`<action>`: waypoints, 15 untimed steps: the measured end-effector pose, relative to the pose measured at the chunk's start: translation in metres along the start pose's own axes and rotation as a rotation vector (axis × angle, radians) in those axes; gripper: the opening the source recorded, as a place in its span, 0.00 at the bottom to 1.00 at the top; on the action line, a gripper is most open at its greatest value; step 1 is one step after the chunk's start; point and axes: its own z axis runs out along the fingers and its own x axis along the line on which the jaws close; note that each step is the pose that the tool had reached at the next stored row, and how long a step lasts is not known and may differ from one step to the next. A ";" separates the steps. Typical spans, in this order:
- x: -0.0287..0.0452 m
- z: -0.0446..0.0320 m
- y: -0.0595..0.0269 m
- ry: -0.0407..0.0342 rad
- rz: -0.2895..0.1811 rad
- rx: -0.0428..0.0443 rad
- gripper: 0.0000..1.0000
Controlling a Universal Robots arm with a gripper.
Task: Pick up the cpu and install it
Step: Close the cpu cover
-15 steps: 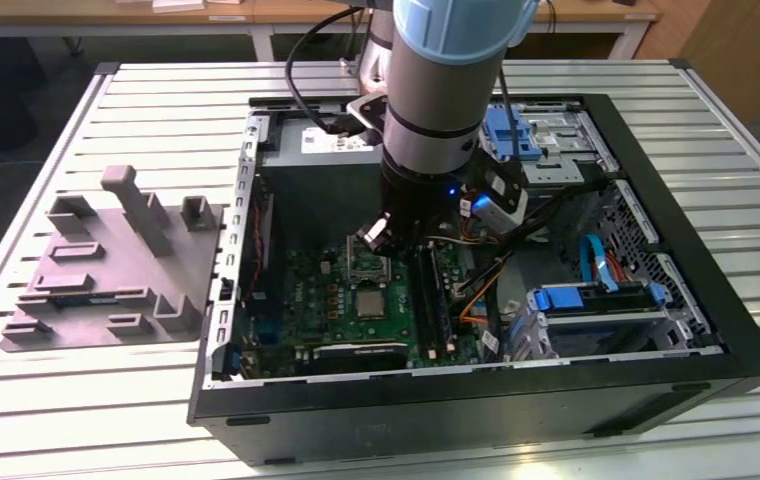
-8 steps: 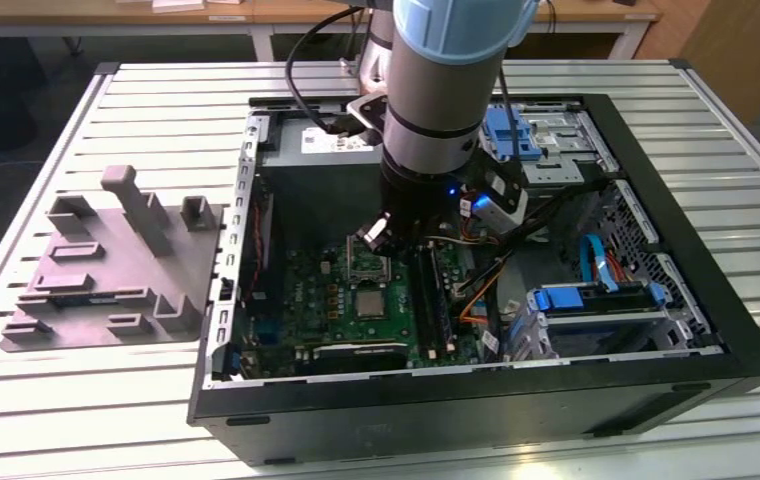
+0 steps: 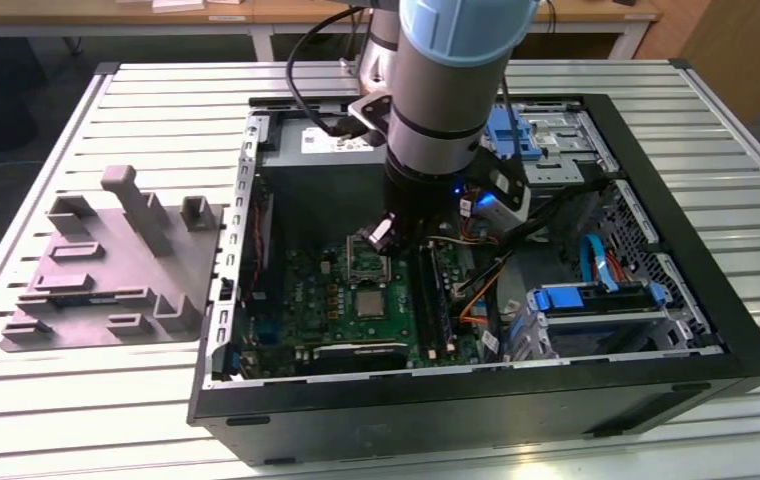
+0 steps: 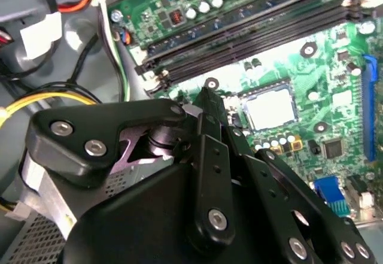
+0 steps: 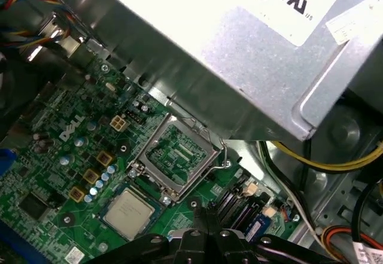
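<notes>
Inside the case, the cpu lay flat in the socket, just beside the open metal frame. The gripper hung above it with fingers pressed together, holding nothing; closing the frame remained.

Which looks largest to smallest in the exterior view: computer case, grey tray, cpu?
1. Computer case, by far the largest.
2. Grey tray beside it on the exterior view's left.
3. The cpu, a small square on the motherboard.
</notes>
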 end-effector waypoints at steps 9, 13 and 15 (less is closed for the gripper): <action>-0.0061 0.0043 0.0017 -0.0453 -0.005 -0.0606 0.11; -0.0065 0.0069 0.0021 -0.0615 -0.006 -0.0820 0.11; -0.0066 0.0078 0.0021 -0.0661 -0.007 -0.0880 0.11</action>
